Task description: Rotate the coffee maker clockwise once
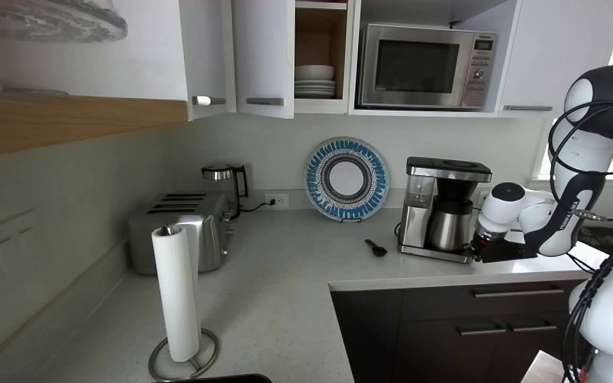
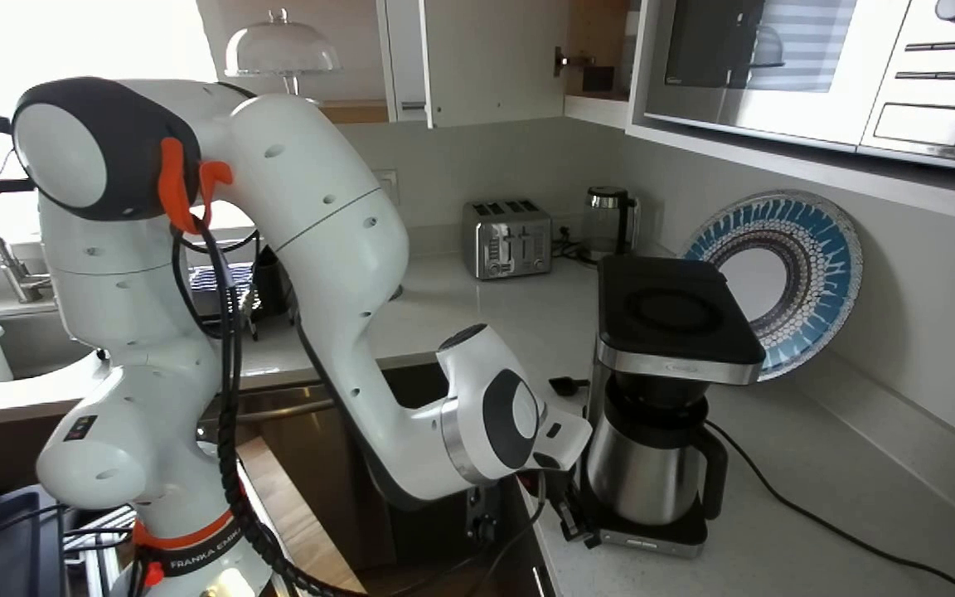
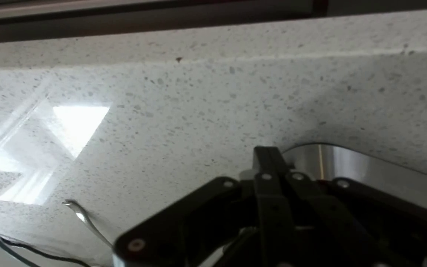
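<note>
Silver and black, one coffee maker [image 1: 451,190] stands upright toward the right of a pale counter [image 1: 274,298] in an exterior view, its one steel carafe [image 1: 449,230] seated inside. One gripper [image 3: 270,150] on one white robot arm [image 2: 345,224] — clenched, two fingers [image 3: 267,187] together — is low at the right near corner of the coffee maker's base [image 1: 434,254]; whether it touches cannot be told. To the left lies one black scoop [image 1: 375,248]; one patterned round plate [image 1: 347,180] stands farther back. Farther left: one four-slot toaster [image 1: 196,213] and one kettle [image 1: 226,183]; near left, one paper towel roll [image 1: 174,295]. One microwave [image 1: 426,66] sits in the cabinets [image 1: 264,64] above.
</note>
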